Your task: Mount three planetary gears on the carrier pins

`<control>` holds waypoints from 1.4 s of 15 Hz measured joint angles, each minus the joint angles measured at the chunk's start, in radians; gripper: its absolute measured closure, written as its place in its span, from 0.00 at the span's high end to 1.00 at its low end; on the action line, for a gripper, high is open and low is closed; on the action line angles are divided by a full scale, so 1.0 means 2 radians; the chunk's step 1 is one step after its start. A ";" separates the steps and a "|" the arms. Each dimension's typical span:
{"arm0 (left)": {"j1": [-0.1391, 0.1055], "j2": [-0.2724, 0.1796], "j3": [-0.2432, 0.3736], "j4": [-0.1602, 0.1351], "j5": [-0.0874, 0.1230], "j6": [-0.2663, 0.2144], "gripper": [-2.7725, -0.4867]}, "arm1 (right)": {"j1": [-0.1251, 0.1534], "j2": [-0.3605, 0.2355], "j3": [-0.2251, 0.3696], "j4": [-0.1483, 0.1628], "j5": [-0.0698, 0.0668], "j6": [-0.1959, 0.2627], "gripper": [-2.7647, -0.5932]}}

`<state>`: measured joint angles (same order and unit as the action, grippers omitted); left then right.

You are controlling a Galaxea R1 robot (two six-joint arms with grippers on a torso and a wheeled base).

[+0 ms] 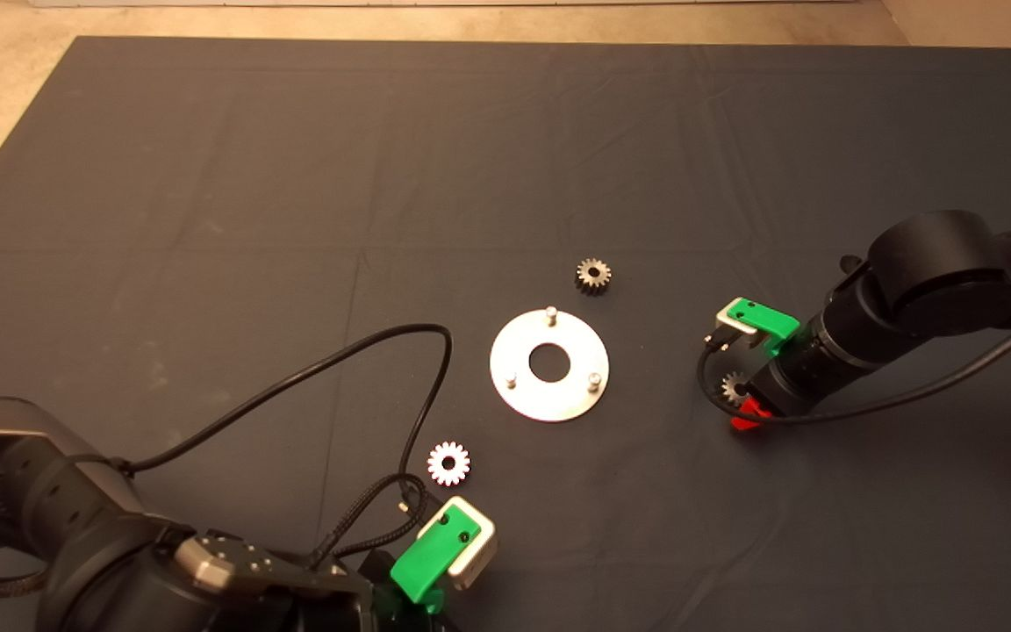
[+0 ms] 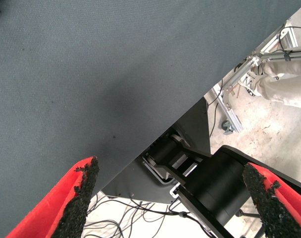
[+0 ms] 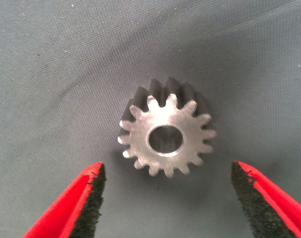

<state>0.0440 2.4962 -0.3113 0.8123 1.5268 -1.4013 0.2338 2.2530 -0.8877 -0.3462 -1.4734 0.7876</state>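
Spread wide, right gripper (image 3: pixel 168 198) red fingers (image 3: pixel 74 206) with gritty black pads flanking a shiny toothed steel spur gear (image 3: pixel 165 134) (flat on woven grey mat (image 3: pixel 51 74)); left gripper (image 2: pixel 170 198) likewise parted.

Mat (image 1: pixel 207 175): disc (image 1: pixel 519 391), three gears (image 1: pixel 594 276).

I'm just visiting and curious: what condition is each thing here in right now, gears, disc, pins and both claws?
Gear by right gripper: flat on mat, between the open fingers, not gripped.
Dark gear: loose on mat beyond the disc.
Shiny gear: loose on mat, near left gripper.
Carrier disc: flat on mat.
Carrier pins: all three bare.
Right gripper: open, over its gear.
Left gripper: open, empty, at mat's edge.
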 joint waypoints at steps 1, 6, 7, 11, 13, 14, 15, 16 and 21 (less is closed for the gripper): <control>0.000 0.000 0.000 0.000 0.000 0.000 0.69 | -0.002 0.000 -0.001 0.000 0.000 -0.001 0.57; 0.000 0.000 0.000 0.000 0.000 0.000 0.69 | -0.004 0.000 -0.007 0.000 0.001 -0.006 0.51; 0.000 0.000 0.000 0.000 0.000 0.000 0.69 | -0.004 0.001 -0.008 0.000 0.002 -0.006 0.51; 0.000 0.000 0.000 0.000 0.000 0.000 0.69 | -0.005 0.006 -0.015 0.000 0.013 -0.006 0.51; 0.000 0.000 0.000 0.000 0.000 0.000 0.69 | -0.005 0.011 -0.017 -0.001 0.016 -0.006 0.46; 0.000 0.000 0.000 0.000 0.000 0.000 0.69 | -0.005 0.014 -0.018 -0.001 0.018 -0.006 0.45; 0.000 0.000 0.000 0.000 0.000 0.000 0.69 | -0.005 0.016 -0.021 -0.001 0.019 -0.006 0.45; 0.000 0.000 0.000 0.000 0.000 0.000 0.69 | -0.005 0.016 -0.023 -0.001 0.019 -0.006 0.45; 0.000 0.000 0.000 0.000 0.000 0.000 0.69 | -0.005 0.016 -0.024 -0.001 0.018 -0.007 0.32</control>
<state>0.0441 2.4962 -0.3113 0.8123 1.5272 -1.4013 0.2247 2.2860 -0.9355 -0.3477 -1.4380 0.7745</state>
